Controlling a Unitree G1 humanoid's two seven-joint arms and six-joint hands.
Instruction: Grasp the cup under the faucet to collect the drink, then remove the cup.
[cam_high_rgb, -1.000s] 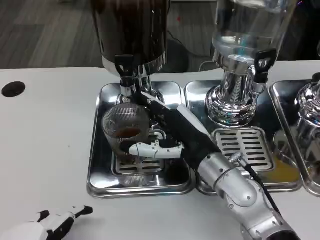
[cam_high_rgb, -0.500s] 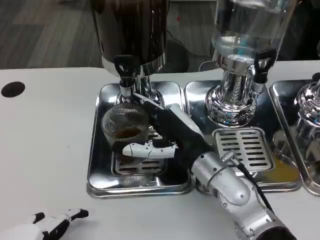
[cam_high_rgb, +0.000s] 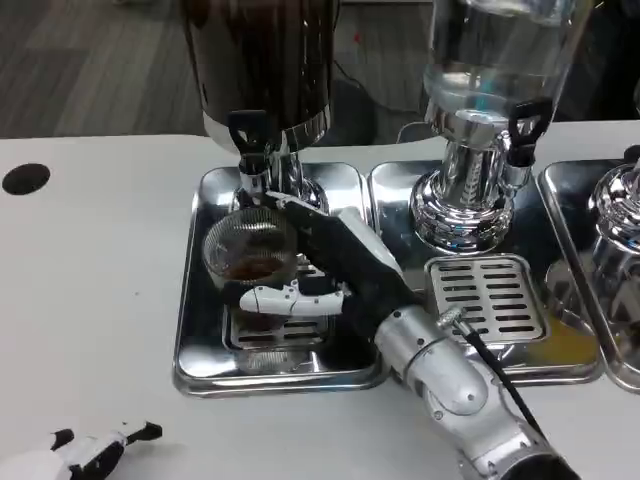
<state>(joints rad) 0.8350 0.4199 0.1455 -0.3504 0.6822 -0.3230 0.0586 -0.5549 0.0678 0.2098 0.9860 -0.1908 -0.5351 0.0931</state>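
We have the right hand (cam_high_rgb: 325, 262) clamped around the cup (cam_high_rgb: 251, 262), which sits under the faucet (cam_high_rgb: 250, 152) on the tray (cam_high_rgb: 195, 330), just left of our palm, with dark drink in its bottom. We should keep it upright and draw it back low, clearing the spout above. Open counter (cam_high_rgb: 90, 290) lies to the left. Our left hand (cam_high_rgb: 75, 455) rests near the front edge, fingers apart, holding nothing.

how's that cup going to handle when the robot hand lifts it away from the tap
The cup looks like ribbed clear plastic, so probably light and slightly squeezable. The ribs should aid the right robot hand's grip. Brown drink sits low inside, so tilting could slosh it.
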